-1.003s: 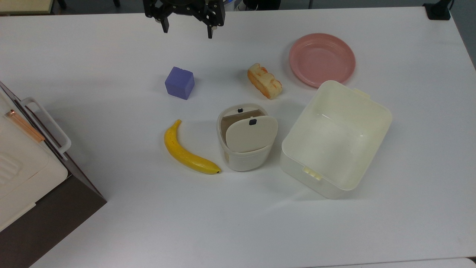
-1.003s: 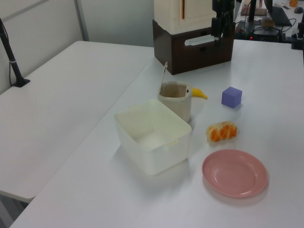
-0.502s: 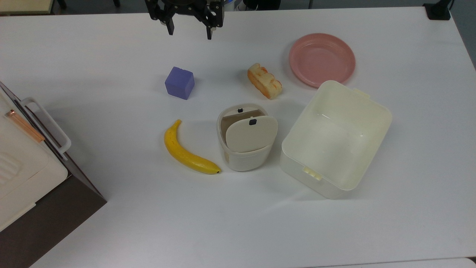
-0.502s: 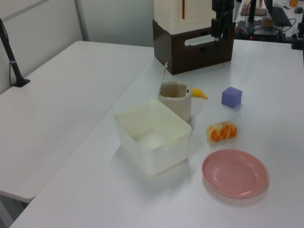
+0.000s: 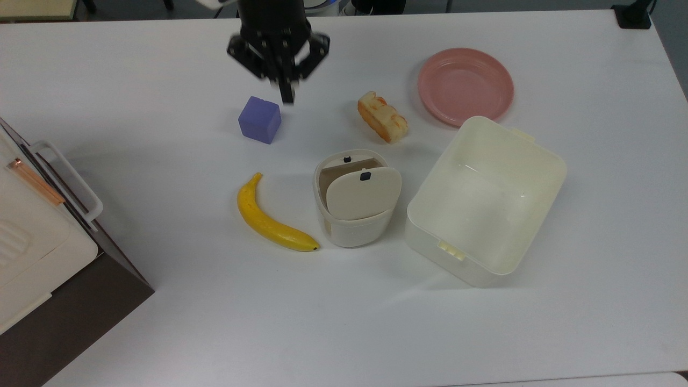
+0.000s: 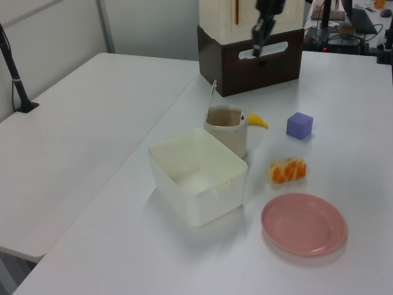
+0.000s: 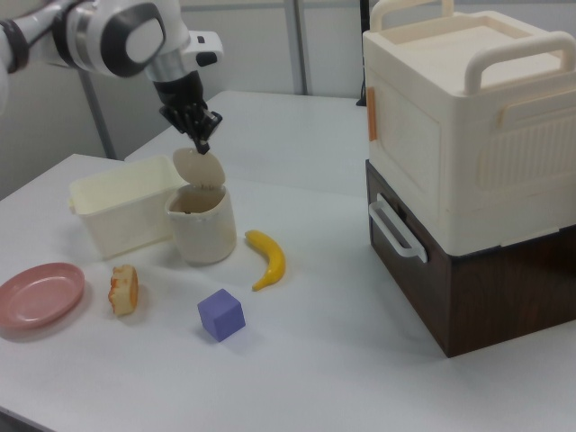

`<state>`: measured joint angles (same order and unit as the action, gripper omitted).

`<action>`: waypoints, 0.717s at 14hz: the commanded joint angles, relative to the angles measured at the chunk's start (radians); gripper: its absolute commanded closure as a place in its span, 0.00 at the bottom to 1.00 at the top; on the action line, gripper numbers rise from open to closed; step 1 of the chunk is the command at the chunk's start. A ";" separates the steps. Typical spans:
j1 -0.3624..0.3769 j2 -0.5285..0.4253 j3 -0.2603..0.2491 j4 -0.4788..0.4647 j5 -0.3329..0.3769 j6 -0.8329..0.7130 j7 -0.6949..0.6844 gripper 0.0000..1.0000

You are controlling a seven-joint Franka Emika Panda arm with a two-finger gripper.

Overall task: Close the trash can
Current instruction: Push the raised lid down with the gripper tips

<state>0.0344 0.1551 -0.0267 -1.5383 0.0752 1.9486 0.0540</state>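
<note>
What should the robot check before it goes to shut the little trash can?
1. Lid still needs closing: ok. The trash can has its lid standing upright and its mouth open.
2. Hand free of any load: ok. Nothing hangs from the hand.
3. Hand near the lid: not ok. In the top view it hangs beside the purple cube, well away from the can.
4. Fingers open or shut: nearly shut.
5. Neighbours apart from the can: ok. The banana and the cream tub sit close on either side, neither touching it in the top view.
6. Can standing upright: ok.
</note>
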 commanded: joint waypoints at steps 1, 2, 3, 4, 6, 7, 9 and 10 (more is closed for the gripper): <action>0.066 0.092 -0.002 -0.010 0.018 0.334 -0.005 1.00; 0.079 0.121 -0.002 -0.009 0.020 0.430 -0.005 1.00; 0.081 0.136 -0.002 -0.008 0.021 0.488 -0.005 1.00; 0.084 0.149 -0.001 -0.002 0.021 0.533 -0.005 1.00; 0.104 0.196 -0.001 0.042 0.021 0.550 0.004 1.00; 0.108 0.204 -0.001 0.047 0.021 0.549 0.009 1.00; 0.114 0.186 -0.001 0.041 0.020 0.456 0.000 1.00; 0.114 0.185 -0.001 0.046 0.018 0.335 -0.014 1.00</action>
<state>0.1368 0.3493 -0.0204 -1.5085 0.0781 2.4626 0.0565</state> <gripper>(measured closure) 0.991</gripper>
